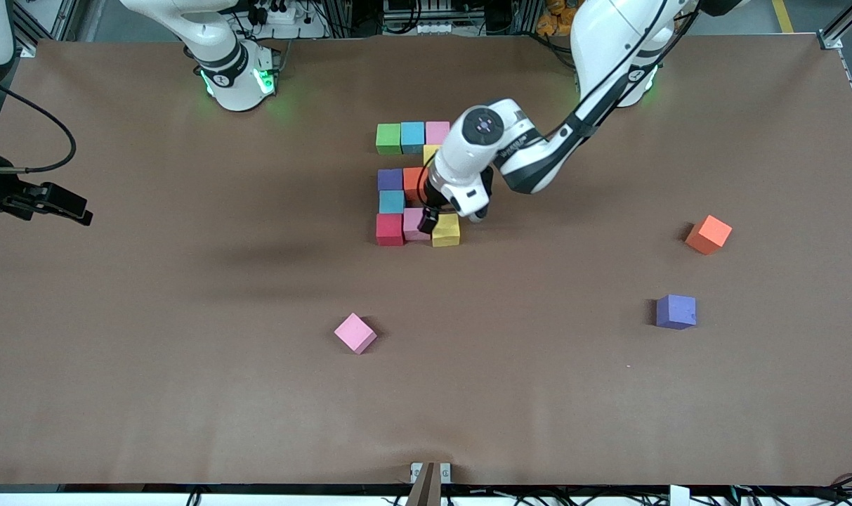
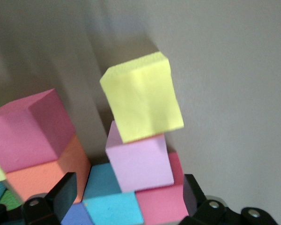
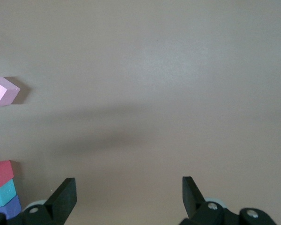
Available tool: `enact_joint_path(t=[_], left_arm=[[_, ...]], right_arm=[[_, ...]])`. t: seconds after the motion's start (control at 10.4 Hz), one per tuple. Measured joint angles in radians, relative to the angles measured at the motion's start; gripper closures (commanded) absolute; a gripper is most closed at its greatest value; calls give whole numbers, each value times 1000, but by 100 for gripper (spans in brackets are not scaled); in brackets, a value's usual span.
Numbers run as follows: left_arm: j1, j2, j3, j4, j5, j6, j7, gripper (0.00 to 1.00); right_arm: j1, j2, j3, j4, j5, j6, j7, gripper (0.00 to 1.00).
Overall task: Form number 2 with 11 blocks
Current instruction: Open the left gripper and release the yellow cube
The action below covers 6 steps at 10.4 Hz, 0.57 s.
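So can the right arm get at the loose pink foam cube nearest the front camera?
Probably yes: the loose pink foam cube sits alone on bare table, and the right gripper is open, waiting toward that arm's end; the left gripper is over the digit.

High front view, two wrist close-ups

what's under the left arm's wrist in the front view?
The left gripper, jaws open, sits over the number 2. The wrist covers most of the yellow block under the top row and whatever follows the orange block; the bottom row's yellow block shows clearly.

Multicoloured foam blocks (image 1: 390, 229) as complete number 2 (image 1: 413, 184) mid-table; three loose.
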Motion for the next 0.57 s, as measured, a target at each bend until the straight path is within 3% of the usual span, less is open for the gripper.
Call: enact_joint_path(t=[0.29,0.57], left_arm=[[4,-23,-10,128,25,-188,63,0],[37,-28,-9,206,29,-269,328,0]], right_arm=[[0,0,0,0,0,0,0,0],[0,0,0,1,0,0,0,0]])
